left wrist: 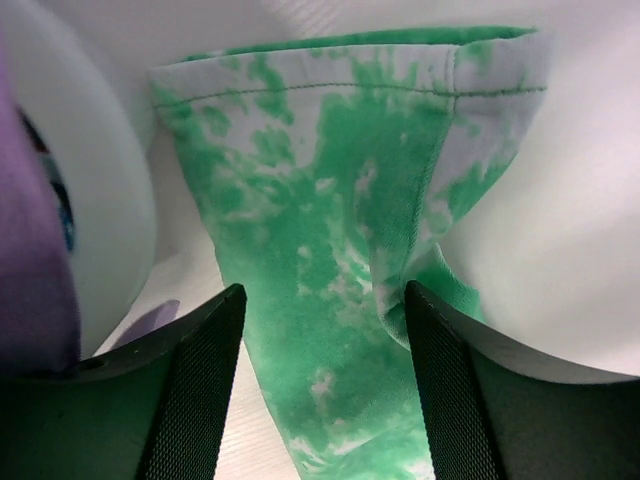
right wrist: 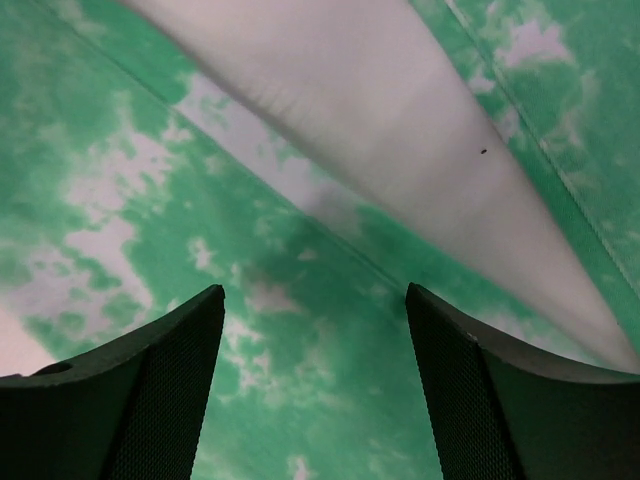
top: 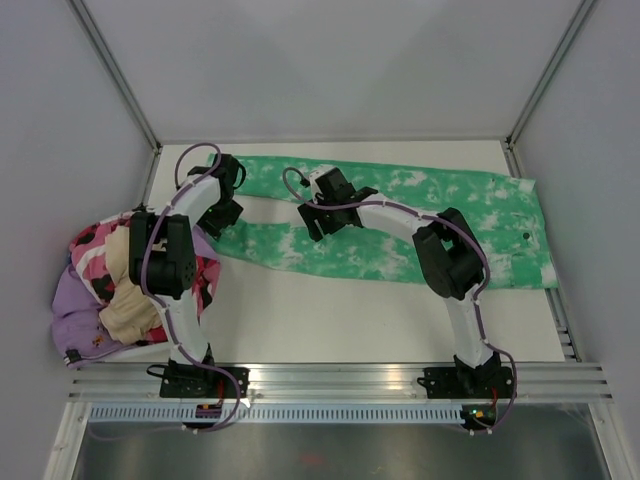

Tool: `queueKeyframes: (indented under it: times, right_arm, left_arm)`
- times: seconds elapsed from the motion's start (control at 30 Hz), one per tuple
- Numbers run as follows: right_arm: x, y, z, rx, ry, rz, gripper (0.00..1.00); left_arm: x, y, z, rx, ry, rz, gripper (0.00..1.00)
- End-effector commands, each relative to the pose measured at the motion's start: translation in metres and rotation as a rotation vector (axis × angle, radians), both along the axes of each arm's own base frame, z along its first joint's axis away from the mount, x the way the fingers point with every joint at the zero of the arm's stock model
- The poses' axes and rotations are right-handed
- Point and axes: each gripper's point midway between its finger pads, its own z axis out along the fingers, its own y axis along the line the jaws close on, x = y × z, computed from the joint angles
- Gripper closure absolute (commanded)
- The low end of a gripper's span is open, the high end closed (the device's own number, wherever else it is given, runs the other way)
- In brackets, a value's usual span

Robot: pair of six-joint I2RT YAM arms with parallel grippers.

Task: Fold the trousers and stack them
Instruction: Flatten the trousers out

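Top external: the trousers (top: 410, 183) lie flat across the far table (top: 330, 320), cuffs at 10 o'clock, waist at 3 o'clock. Left gripper (left wrist: 322, 300) stands released, fingers either side of a leg just short of its hem. Right gripper (right wrist: 315, 300) is also spread above mid-leg cloth, nothing pinched. Likely step: fold cuffs toward waist. Bite the full hem thickness, lift both points level, avoid the clothes pile (top: 105, 290) at 9 o'clock.
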Motion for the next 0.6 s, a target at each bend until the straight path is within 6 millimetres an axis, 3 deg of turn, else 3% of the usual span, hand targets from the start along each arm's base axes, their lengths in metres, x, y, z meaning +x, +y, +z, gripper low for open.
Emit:
queueKeyframes:
  times: [0.0, 0.03, 0.13, 0.27, 0.4, 0.57]
  right_arm:
    - [0.020, 0.004, -0.003, -0.088, -0.090, -0.039, 0.20]
    - [0.022, -0.002, -0.015, -0.141, -0.097, -0.058, 0.20]
    - [0.028, -0.006, -0.022, -0.180, -0.116, -0.104, 0.20]
    - [0.035, -0.009, -0.030, -0.176, -0.129, -0.178, 0.24]
    - [0.041, -0.015, -0.045, -0.192, -0.123, -0.280, 0.42]
    - [0.046, -0.030, -0.043, -0.228, -0.133, -0.401, 0.44]
  left_arm:
    - [0.008, 0.002, 0.015, -0.020, -0.046, -0.103, 0.29]
    - [0.008, 0.006, 0.016, -0.007, -0.041, -0.098, 0.29]
    - [-0.005, 0.024, 0.007, -0.006, 0.005, -0.034, 0.29]
    - [-0.033, 0.043, -0.019, -0.081, 0.061, 0.059, 0.29]
    - [-0.032, 0.049, -0.012, -0.051, 0.046, 0.051, 0.29]
    - [-0.038, 0.058, -0.006, -0.008, 0.066, 0.080, 0.29]
